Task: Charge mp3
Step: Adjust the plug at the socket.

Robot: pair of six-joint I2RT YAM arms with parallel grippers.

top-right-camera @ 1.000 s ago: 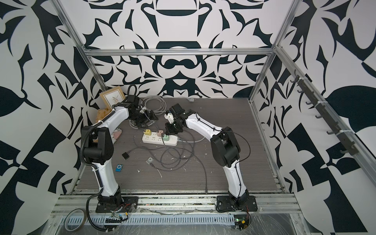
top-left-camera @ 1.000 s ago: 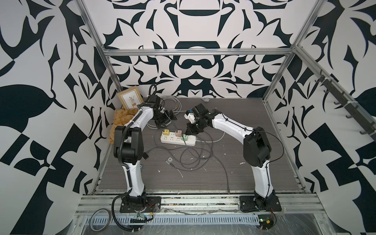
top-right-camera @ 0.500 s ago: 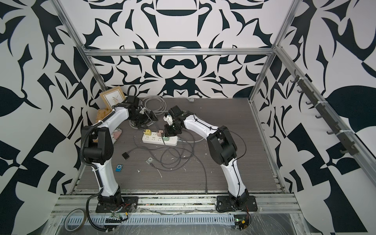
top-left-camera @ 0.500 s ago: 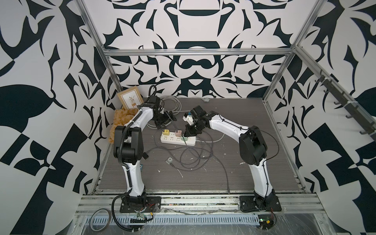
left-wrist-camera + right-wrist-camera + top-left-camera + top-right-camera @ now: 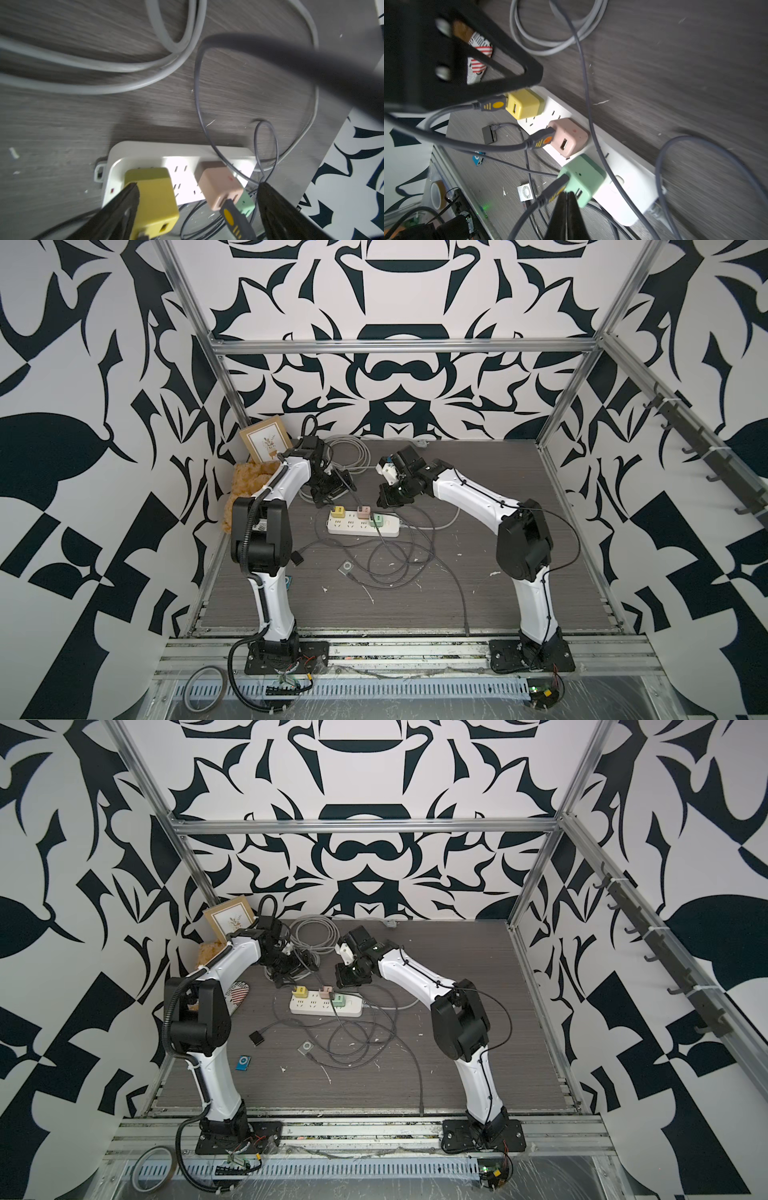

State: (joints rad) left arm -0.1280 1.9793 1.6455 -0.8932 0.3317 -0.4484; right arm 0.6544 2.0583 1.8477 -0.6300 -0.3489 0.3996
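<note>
The silver mp3 point(image 5: 345, 568) lay just below centre in both top views, a cable point(image 5: 376, 558) seemingly plugged into it. Up-frame at the strip point(image 5: 353, 529), the right gripper point(image 5: 566, 195), jaws nearly together, was rising clear of the plug point(image 5: 554, 188) in the green charger point(image 5: 583, 176). The left gripper point(image 5: 197, 187), jaws wide apart, straddled the yellow charger point(image 5: 151, 187) and pink charger point(image 5: 216, 185), holding nothing.

- Dark grey wood-grain tabletop point(image 5: 478, 572): surface flecked with white debris.
- Long white plastic power strip point(image 5: 363, 526): flat, centre rear.
- Coiled thick grey cable point(image 5: 353, 454): behind the strip, near the back wall.
- Tangle of thin dark cables point(image 5: 399, 568): in front of the strip.
- Small square silver mp3 player point(image 5: 346, 568): at the tangle's left edge.
- Small blue mp3 player point(image 5: 243, 1063): front left, apart.
- Small black rectangular device point(image 5: 257, 1038): cable attached.
- Tan fuzzy cloth point(image 5: 249, 479): rear left corner.
</note>
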